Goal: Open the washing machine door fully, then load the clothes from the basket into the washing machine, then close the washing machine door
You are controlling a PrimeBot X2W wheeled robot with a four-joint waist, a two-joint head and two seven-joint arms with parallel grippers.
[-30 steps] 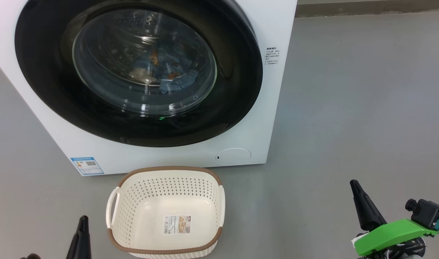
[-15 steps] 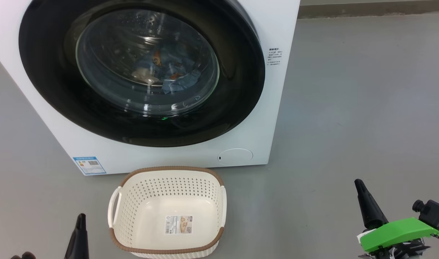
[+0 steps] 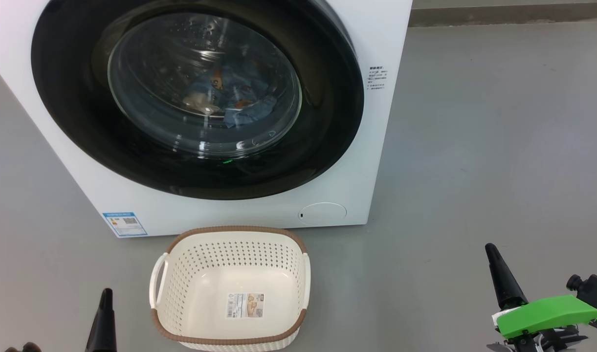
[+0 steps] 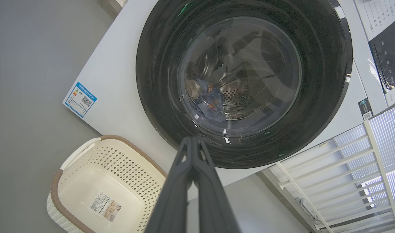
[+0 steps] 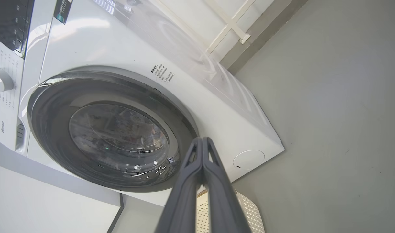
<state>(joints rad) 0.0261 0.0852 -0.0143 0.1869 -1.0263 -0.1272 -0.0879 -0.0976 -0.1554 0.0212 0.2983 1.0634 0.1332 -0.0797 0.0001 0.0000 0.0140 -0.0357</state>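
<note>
The washing machine (image 3: 386, 39) stands ahead with its door (image 3: 322, 146) closed flat against the front. Through the glass bowl I see the clothes (image 3: 234, 105), light blue fabric with orange figures, lying in the drum; the left wrist view shows the clothes (image 4: 210, 102) too. The basket (image 3: 230, 234) sits on the floor before the machine, holding nothing but its label. My left gripper (image 3: 105, 293) is shut, low at the left of the basket. My right gripper (image 3: 490, 250) is shut, off to the right, holding nothing. Both pairs of fingers (image 4: 192, 152) (image 5: 202, 152) press together.
Grey floor (image 3: 498, 146) stretches wide on the right of the machine. A white railing (image 4: 362, 168) stands beside the machine in the left wrist view. A blue energy sticker (image 3: 124, 224) marks the machine's lower left corner.
The whole head picture has drifted slightly right, a camera shift. Both grippers sit at about the same height in the picture and stay shut. The door, the clothes and the basket are unchanged.
</note>
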